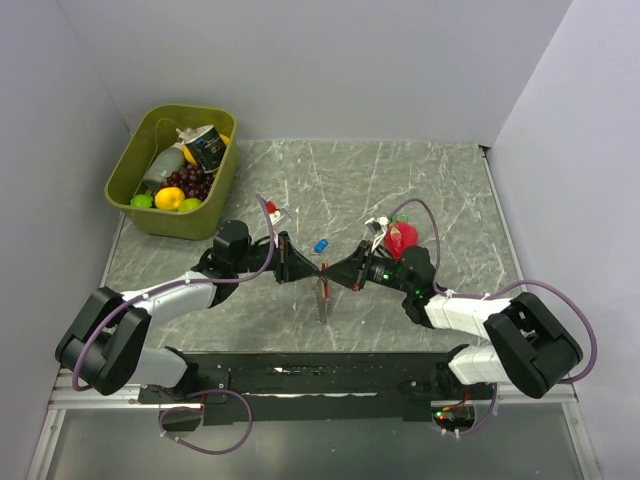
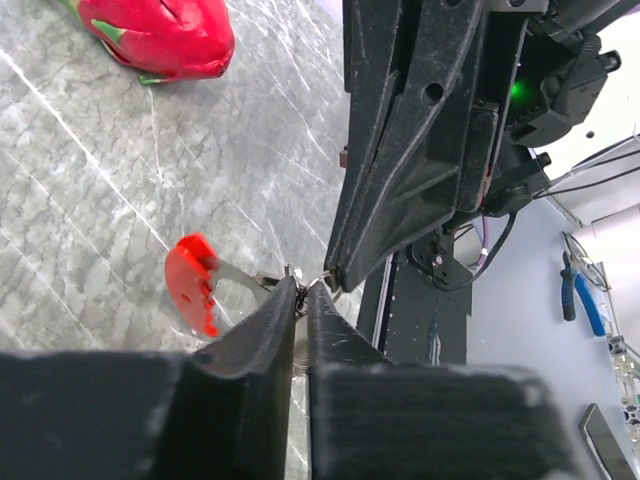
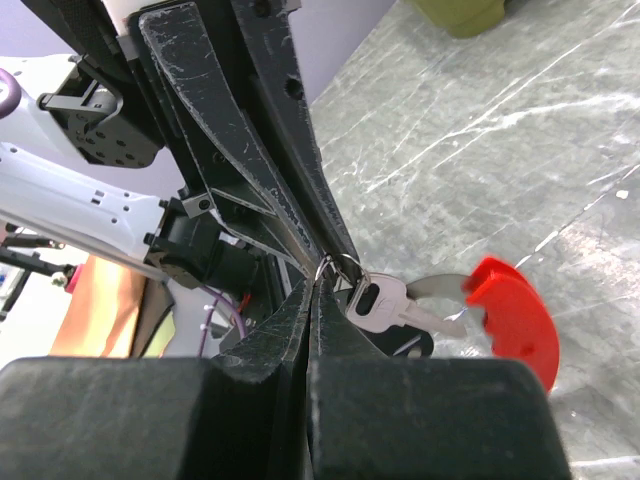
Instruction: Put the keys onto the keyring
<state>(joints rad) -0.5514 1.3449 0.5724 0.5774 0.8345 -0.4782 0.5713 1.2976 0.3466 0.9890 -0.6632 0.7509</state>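
Right wrist view: I am seeing my right tool (image 3: 314, 293) clamping shut on the wire loop of the keyring (image 3: 515, 320), with a silver key (image 3: 385, 305) dangling just beyond. My left tool (image 2: 303, 292) is pinching the same loop, fingers nearly together. Farther out, the blue key (image 1: 321, 244) is lying loose on the table (image 1: 440, 180). I am worrying that opposing pulls could pop the loop free and drop everything.

1. I see the left gripper (image 1: 303, 264) and right gripper (image 1: 346, 272) meeting tip to tip.
2. The keyring (image 1: 322, 296) hangs where they meet.
3. A blue key (image 1: 321, 244) lies just beyond.
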